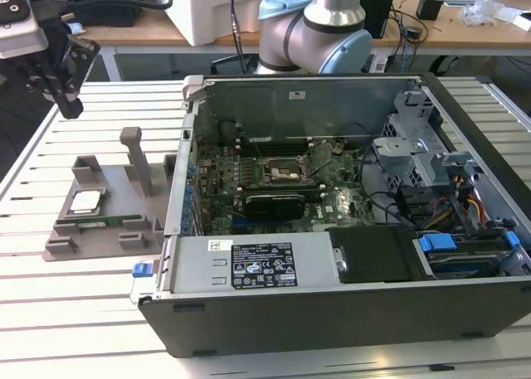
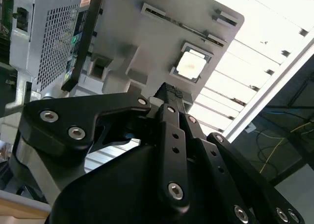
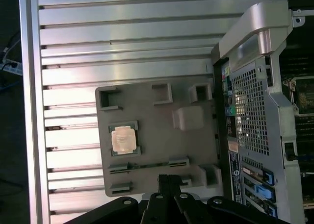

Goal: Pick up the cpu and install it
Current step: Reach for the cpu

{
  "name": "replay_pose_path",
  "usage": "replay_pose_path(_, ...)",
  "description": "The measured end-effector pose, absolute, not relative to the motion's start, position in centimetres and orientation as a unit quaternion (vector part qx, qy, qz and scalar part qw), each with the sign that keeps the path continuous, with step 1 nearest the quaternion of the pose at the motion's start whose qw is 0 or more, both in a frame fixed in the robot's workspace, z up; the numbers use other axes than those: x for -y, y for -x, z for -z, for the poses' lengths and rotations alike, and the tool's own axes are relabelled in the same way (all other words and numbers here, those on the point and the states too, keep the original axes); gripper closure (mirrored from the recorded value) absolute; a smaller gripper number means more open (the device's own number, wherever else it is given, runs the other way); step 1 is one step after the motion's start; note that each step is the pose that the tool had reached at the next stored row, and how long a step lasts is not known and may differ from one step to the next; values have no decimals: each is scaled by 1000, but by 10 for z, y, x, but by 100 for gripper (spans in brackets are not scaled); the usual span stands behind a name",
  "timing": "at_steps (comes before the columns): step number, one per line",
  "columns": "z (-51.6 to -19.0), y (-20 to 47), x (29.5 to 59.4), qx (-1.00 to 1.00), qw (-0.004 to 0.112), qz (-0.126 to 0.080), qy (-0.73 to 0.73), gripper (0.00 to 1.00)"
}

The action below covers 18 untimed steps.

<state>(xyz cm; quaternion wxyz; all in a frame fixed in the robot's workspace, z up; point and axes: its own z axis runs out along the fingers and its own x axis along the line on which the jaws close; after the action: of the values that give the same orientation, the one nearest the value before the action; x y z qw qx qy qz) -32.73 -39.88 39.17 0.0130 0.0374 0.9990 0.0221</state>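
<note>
Slatted table [image 1: 91,313], cpu [image 1: 85,201] near tray [image 1: 65,231] edge

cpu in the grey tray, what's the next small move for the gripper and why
Probably shift the gripper across until it is centred above the cpu. The cpu lies untouched in its pocket on the grey holder tray, and the shut, empty gripper hangs off to one side of it.
</note>
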Motion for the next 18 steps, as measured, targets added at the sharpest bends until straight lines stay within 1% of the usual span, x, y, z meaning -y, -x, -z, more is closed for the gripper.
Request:
replay_pose_path(11,-391,369,399,-999,13,-22,-37,89)
replay_pose_path(18,-390,384,398,-999,13,-22,-37,89)
